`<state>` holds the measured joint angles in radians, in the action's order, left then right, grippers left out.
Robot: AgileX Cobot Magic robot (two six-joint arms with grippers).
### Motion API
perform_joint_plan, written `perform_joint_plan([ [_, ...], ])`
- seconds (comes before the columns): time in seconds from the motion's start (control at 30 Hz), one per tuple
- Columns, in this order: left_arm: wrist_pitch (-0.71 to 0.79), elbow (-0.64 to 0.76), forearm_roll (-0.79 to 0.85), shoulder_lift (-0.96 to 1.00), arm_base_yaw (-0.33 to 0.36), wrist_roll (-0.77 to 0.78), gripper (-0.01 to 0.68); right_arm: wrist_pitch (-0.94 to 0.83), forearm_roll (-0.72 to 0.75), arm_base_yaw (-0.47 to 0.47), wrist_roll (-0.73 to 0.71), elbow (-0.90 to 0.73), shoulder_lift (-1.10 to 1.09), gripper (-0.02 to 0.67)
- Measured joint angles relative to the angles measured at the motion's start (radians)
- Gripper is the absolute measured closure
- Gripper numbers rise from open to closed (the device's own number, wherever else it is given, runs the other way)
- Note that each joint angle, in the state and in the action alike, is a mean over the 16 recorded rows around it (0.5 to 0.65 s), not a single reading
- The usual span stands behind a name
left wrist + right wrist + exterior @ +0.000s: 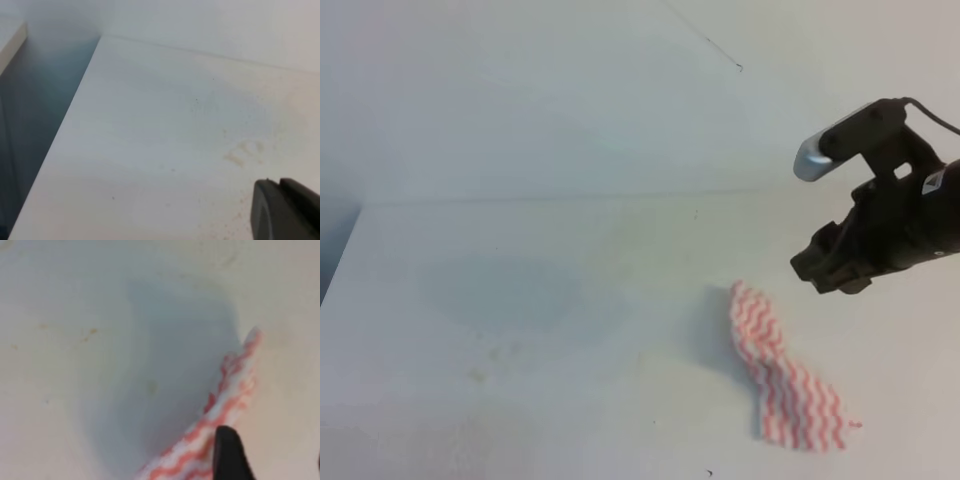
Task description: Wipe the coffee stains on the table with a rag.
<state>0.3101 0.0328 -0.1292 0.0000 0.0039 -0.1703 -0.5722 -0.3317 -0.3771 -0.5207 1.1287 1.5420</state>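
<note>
The rag (785, 375) lies crumpled near the bench's (520, 300) front right edge, wide bare surface leftward, while the right gripper (832, 268) hovers just above, its opening seemingly unreadable.

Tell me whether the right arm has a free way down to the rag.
Probably yes. The right pincer hangs above and just right of the rag, which lies uncovered on the table, with nothing between them.
</note>
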Motion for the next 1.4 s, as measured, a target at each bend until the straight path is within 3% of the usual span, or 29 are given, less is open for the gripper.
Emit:
perform_joint_plan([
  [0.13,0.0,-0.008,0.0,0.0,0.0,0.0,0.672,-0.029,-0.006,0.0,-0.001,0.006,-0.057,0.344],
  [0.57,0.0,-0.011,0.0,0.0,0.0,0.0,0.672,-0.212,-0.062,0.0,0.035,0.03,-0.432,0.643],
  [0.97,0.0,-0.014,0.0,0.0,0.0,0.0,0.672,-0.245,-0.11,0.033,0.062,0.022,-0.654,0.649],
  [1.4,0.001,-0.025,0.0,-0.002,-0.002,0.0,0.672,-0.245,-0.171,0.29,0.063,-0.049,-0.847,0.649],
])
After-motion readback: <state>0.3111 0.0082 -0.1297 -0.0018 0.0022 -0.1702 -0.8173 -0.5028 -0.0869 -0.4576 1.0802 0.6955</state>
